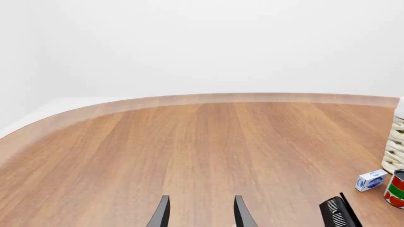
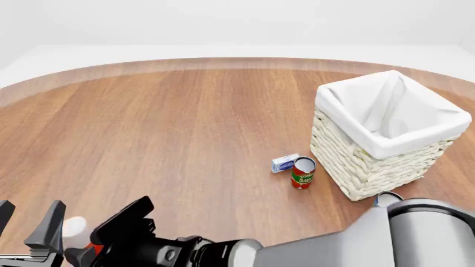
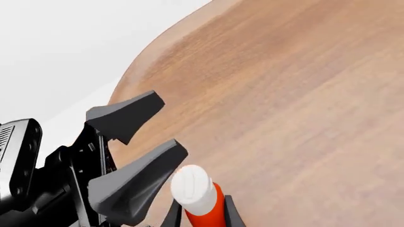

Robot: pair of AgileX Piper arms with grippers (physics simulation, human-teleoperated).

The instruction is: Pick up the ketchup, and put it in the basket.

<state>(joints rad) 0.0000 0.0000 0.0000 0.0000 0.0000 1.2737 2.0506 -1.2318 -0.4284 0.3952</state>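
The ketchup (image 3: 200, 201), a red bottle with a white cap, sits between the fingers of my right gripper (image 3: 202, 216), which is shut on its red body. In the front view the cap (image 2: 74, 227) and the right gripper (image 2: 100, 240) are at the near left edge of the table, the right arm reaching across from the right. My left gripper (image 2: 26, 219) is open and empty just left of the cap; it also shows in the left wrist view (image 1: 202, 215) and the right wrist view (image 3: 165, 125). The wicker basket (image 2: 356, 161) stands at the right, far from the ketchup.
A red-and-green tomato sauce can (image 2: 302, 172) and a small blue-and-white box (image 2: 285, 163) stand just left of the basket; both show in the left wrist view, can (image 1: 396, 189) and box (image 1: 370, 180). A small can top (image 2: 387, 198) peeks out behind the right arm.
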